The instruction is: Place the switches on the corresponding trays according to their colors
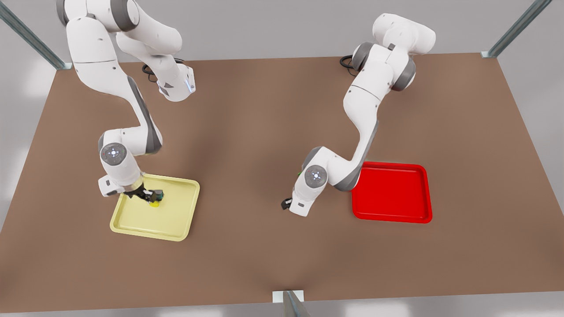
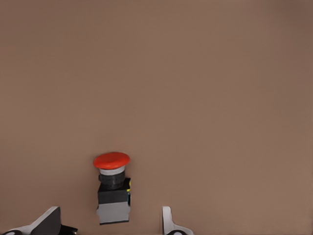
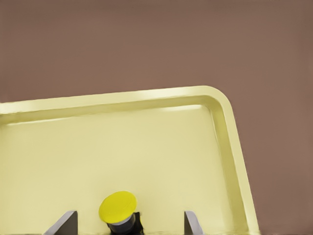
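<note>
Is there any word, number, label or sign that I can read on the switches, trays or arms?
None: no readable text anywhere.
Red switch: no marking.
Yellow switch: cap is plain.
Yellow tray, red tray: plain.
Arms: light rings on the joints, no letters.
</note>
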`<state>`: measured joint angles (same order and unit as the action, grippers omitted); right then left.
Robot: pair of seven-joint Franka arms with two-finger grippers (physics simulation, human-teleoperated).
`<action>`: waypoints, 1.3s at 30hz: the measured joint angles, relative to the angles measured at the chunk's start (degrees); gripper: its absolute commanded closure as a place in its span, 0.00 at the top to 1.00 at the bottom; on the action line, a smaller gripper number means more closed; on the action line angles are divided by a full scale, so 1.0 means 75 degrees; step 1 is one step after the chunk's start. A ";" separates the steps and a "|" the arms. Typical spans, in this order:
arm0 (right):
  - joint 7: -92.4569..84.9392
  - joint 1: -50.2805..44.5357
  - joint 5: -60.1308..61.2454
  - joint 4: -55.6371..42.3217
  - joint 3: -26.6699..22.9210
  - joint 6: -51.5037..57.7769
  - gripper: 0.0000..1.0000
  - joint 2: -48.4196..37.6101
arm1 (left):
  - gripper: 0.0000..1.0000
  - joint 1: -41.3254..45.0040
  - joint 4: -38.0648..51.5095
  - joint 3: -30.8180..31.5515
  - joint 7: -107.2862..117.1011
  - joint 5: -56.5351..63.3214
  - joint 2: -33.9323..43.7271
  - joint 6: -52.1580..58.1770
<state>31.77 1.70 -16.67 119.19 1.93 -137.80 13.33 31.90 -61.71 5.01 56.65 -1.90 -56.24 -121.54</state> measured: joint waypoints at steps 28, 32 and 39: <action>-0.5214 0.0528 0.1766 -0.5181 0.0024 0.6397 1.00 -0.0303 | 0.61 0.0117 -0.0023 0.0000 0.0113 0.0004 -0.0656 -0.0303; -0.5220 0.0536 0.1766 -0.5182 0.0024 0.6386 1.00 -0.0300 | 0.59 0.0117 -0.0030 0.0000 0.0110 0.0004 -0.0658 -0.0306; -0.5208 0.0549 0.1766 -0.5274 0.0025 0.6363 1.00 -0.0265 | 0.55 0.0117 -0.0028 0.0000 0.0099 0.0004 -0.0658 -0.0293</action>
<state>-7.29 5.81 -3.43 79.64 2.11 -90.08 11.34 32.78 -61.92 5.01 57.39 -1.87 -61.18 -123.74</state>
